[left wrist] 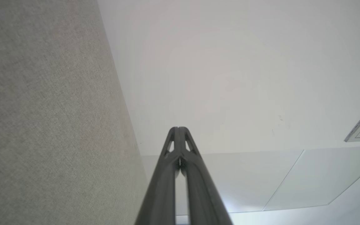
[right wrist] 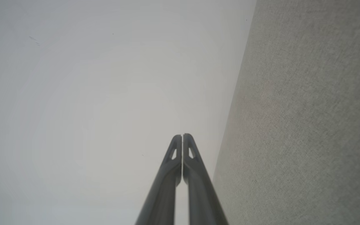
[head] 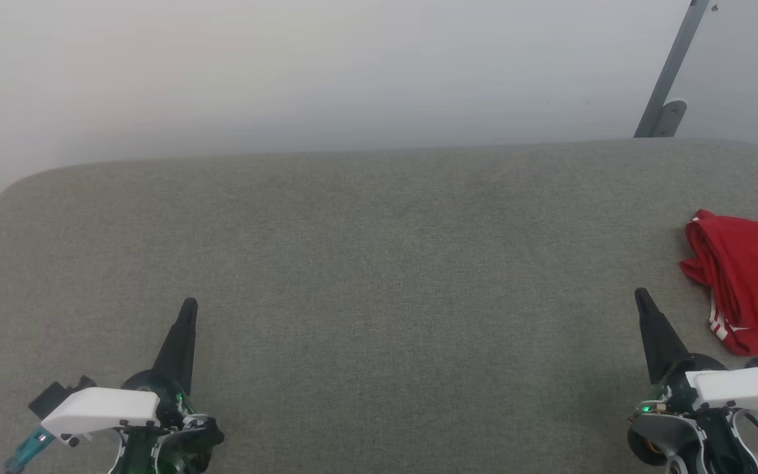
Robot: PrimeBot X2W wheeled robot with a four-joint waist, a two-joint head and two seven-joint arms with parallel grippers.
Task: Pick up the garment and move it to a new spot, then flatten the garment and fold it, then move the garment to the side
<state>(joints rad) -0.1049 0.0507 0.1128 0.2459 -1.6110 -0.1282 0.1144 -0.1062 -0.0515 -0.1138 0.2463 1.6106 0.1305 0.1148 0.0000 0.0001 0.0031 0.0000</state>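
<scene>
The garment (head: 751, 280), a red shirt with white-striped trim, lies folded in a compact bundle at the right edge of the grey surface (head: 379, 263), partly cut off by the picture's edge. My right gripper (head: 641, 295) is shut and empty, just left of the garment and apart from it. At the lower left, my left gripper (head: 189, 305) is shut and empty, far from the garment. In the left wrist view the left gripper (left wrist: 178, 128) has its tips pressed together. The right gripper (right wrist: 182, 135) looks the same in its own wrist view.
A pale wall (head: 287, 66) rises behind the grey surface's far edge. A grey metal strut (head: 672, 72) leans at the back right. The surface's rounded far-left corner (head: 4, 191) falls away.
</scene>
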